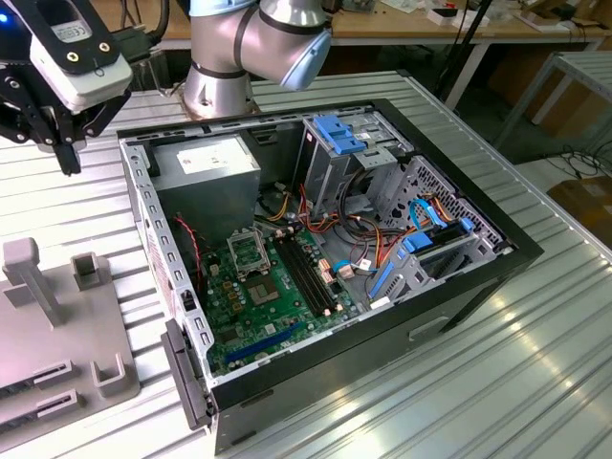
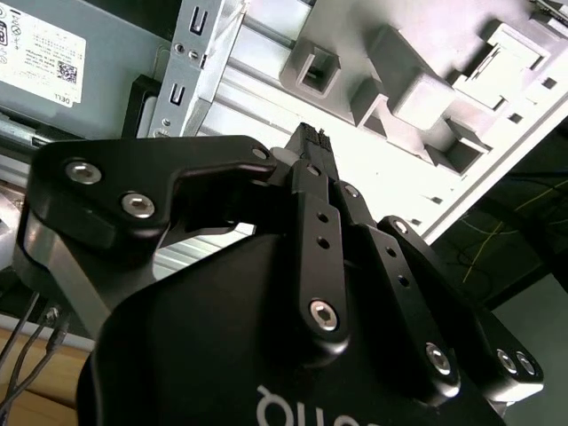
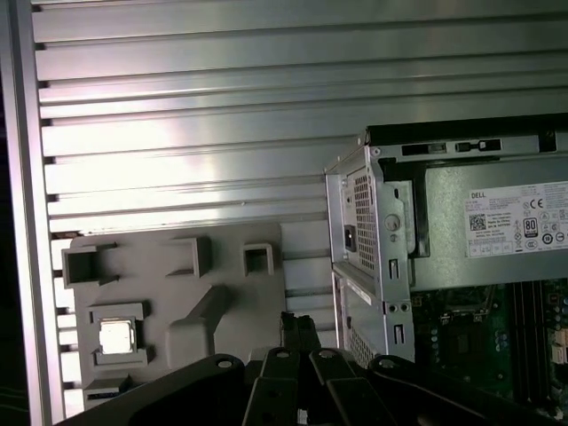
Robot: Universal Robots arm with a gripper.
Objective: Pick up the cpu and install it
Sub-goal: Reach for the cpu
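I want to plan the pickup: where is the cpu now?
In the first wrist view, the cpu lies in a square pocket of the grey fixture, beside the open computer case, away from the gripper.

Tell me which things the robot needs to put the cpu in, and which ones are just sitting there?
For the job:
- cpu, resting in the grey holder
- gripper, shut and empty
- empty socket on the green motherboard

Just sitting there:
- power supply
- blue drive bracket
- coloured wires
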